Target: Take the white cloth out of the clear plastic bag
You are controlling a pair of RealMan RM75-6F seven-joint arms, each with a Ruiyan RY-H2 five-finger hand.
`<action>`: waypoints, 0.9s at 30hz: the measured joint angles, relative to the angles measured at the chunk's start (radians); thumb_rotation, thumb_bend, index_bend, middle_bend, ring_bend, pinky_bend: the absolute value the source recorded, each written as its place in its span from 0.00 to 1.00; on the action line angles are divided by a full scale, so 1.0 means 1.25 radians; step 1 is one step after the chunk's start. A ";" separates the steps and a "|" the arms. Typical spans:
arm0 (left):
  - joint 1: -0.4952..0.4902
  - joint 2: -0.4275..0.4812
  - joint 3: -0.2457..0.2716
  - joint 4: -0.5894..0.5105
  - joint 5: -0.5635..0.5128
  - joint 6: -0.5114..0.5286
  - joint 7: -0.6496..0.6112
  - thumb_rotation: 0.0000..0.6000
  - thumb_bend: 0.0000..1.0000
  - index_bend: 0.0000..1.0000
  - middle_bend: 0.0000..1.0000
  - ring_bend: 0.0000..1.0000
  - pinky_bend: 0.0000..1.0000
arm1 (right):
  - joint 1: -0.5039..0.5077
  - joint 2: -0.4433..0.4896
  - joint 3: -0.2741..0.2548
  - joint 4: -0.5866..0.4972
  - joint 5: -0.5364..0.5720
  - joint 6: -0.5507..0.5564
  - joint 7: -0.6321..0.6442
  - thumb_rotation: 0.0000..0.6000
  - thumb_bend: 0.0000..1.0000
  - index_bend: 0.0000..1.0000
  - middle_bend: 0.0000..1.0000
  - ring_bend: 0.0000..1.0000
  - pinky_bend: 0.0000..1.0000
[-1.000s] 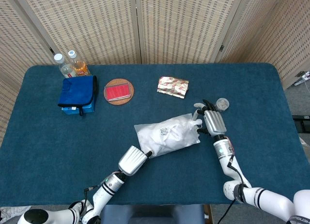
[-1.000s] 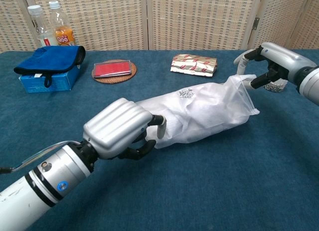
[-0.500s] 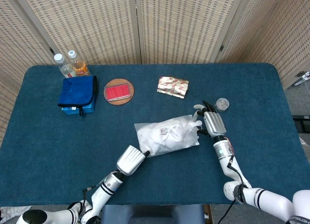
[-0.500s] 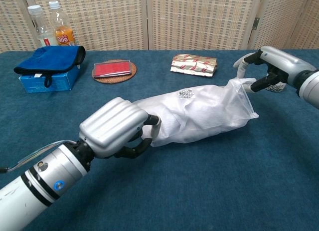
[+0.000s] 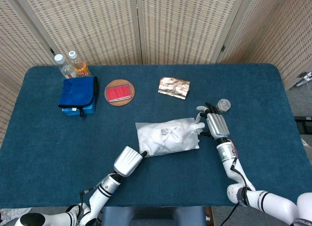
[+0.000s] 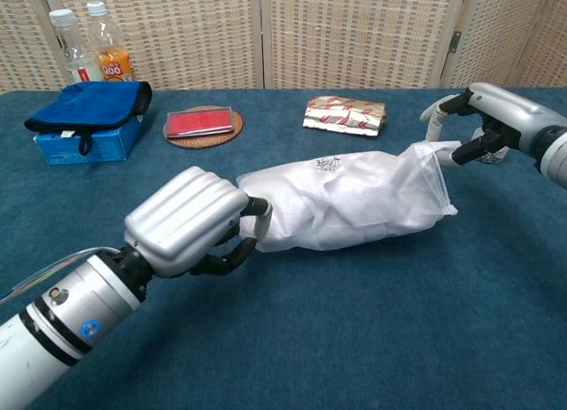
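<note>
Fingers of the left hand (image 6: 190,222) pinch the closed end of the clear plastic bag (image 6: 354,202); the right hand (image 6: 485,118) grips the cloth sticking out of its open mouth. White cloth (image 6: 341,197) lies mostly inside, mid-table. Drawing-out step, I judge; next, keep pulling it out.

The table (image 5: 48,138) is dark blue. The cloth (image 6: 354,197) is white, in a clear bag (image 6: 440,181). Near the right hand (image 5: 214,125), a packet (image 5: 174,87) has red, gold and white pattern.
</note>
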 measured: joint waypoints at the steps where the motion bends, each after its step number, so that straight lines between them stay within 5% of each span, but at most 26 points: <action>1: 0.002 0.003 0.001 -0.003 0.000 0.002 0.000 1.00 0.49 0.77 1.00 1.00 1.00 | -0.001 0.002 0.000 -0.001 0.000 0.000 0.000 1.00 0.54 0.87 0.23 0.00 0.09; 27: 0.084 0.095 0.011 -0.091 -0.035 0.027 0.023 1.00 0.49 0.81 1.00 1.00 1.00 | -0.021 0.049 0.012 0.004 0.027 0.008 -0.014 1.00 0.54 0.87 0.23 0.00 0.09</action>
